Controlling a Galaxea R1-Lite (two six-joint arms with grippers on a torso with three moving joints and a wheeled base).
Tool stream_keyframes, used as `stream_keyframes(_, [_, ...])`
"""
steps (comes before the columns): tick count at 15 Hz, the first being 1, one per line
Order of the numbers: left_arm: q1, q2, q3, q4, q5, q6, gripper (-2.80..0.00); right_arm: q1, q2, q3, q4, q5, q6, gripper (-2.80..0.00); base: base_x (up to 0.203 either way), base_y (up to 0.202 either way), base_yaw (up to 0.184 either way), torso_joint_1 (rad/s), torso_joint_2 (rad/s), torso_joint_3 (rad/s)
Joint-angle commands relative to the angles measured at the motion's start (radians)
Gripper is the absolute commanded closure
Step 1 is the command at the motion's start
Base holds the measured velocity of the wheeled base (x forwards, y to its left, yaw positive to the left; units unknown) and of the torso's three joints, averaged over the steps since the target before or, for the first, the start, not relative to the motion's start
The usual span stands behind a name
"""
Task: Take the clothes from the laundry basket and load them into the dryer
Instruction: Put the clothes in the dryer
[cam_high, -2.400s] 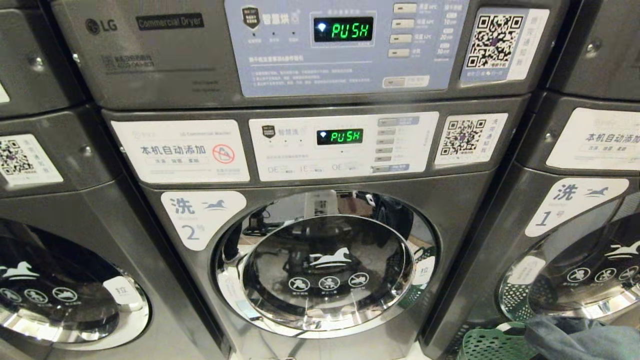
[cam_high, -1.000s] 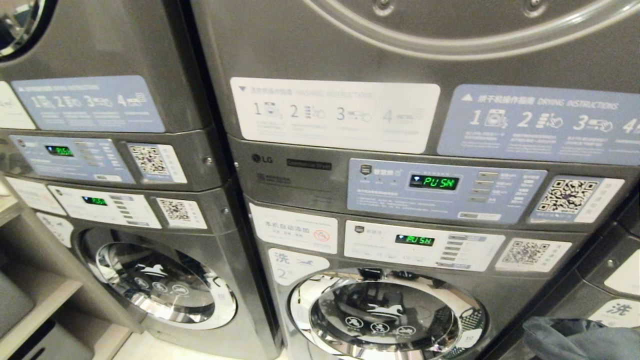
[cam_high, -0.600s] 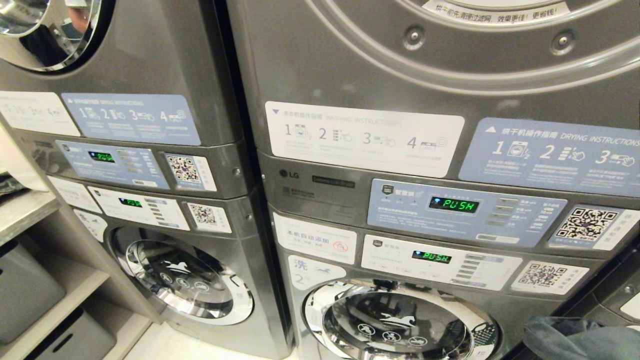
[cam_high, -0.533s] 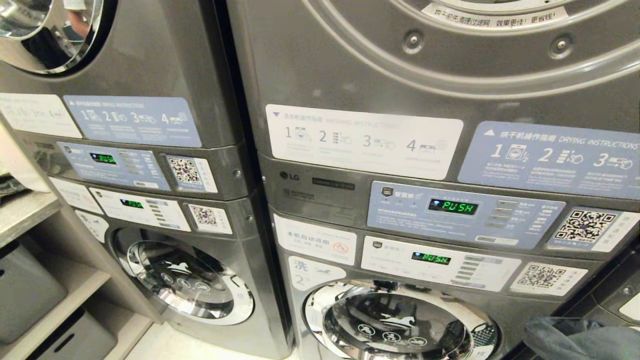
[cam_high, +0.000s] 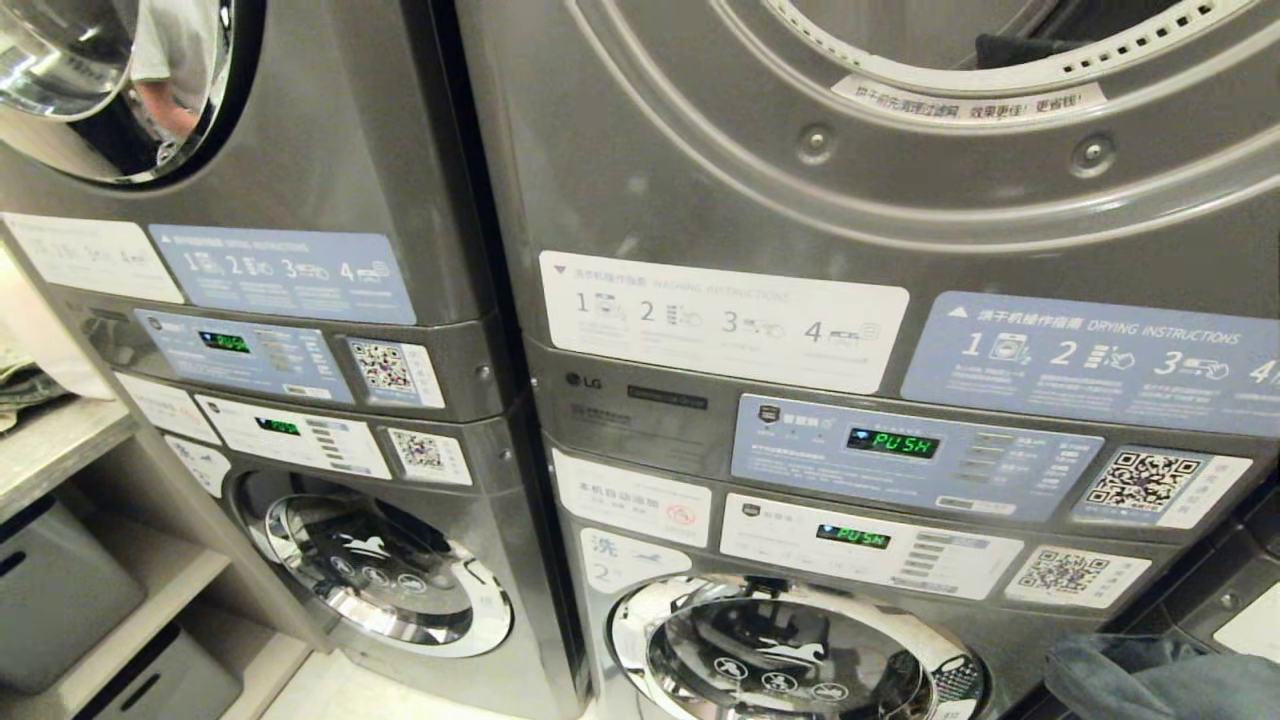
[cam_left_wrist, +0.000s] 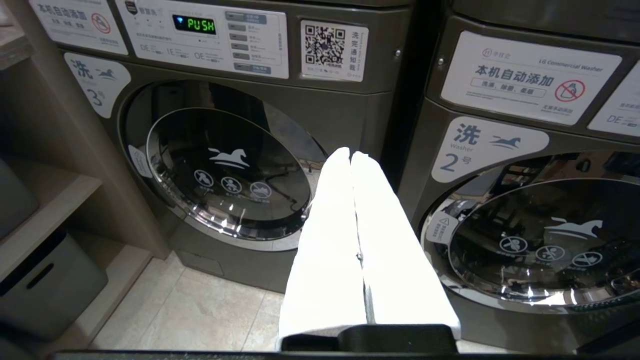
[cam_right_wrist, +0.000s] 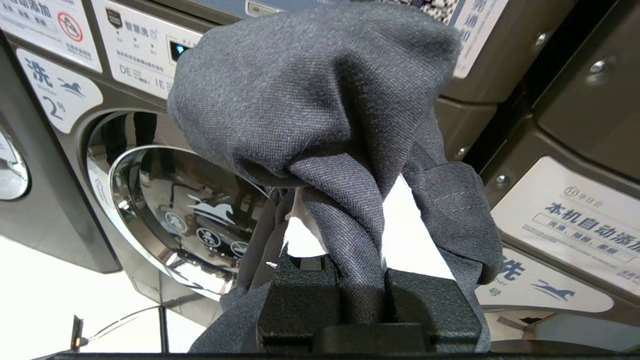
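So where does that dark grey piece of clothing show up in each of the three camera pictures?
Head view: the dark grey garment is in the bottom right corner, partly cut off.
Left wrist view: not in it; only the shut left tool before the washers.
Right wrist view: it fills the middle, bunched in the right tool.
Shared landmark: the washer marked 2.

Two stacked machine columns (cam_high: 480, 400), two washer doors (cam_high: 385, 575), four green displays (cam_high: 893, 443), one dark garment (cam_high: 1150, 680).
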Motion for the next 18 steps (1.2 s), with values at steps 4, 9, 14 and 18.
stream_keyframes(4, [0.000, -0.002, 0.000, -0.001, 0.000, -0.001, 0.00, 0.000, 0.001, 0.000, 0.000, 0.001, -0.003, 0.00, 0.000, 0.000, 0.000, 0.153, -0.32, -0.167])
stream_keyframes(9, [0.000, -0.002, 0.000, -0.001, 0.000, -0.001, 0.00, 0.000, 0.001, 0.000, 0.001, 0.001, -0.002, 0.00, 0.000, 0.000, 0.000, 0.109, -0.22, -0.114])
stream_keyframes(14, [0.000, -0.002, 0.000, -0.001, 0.000, -0.001, 0.00, 0.001, 0.001, 0.000, 0.001, 0.001, -0.002, 0.00, 0.000, 0.000, 0.000, 0.084, -0.17, -0.086])
stream_keyframes(18, [0.000, -0.002, 0.000, -0.001, 0.000, -0.001, 0.00, 0.000, 0.001, 0.000, 0.001, -0.002, 0.001, 0.00, 0.000, 0.000, 0.000, 0.070, -0.14, -0.074])
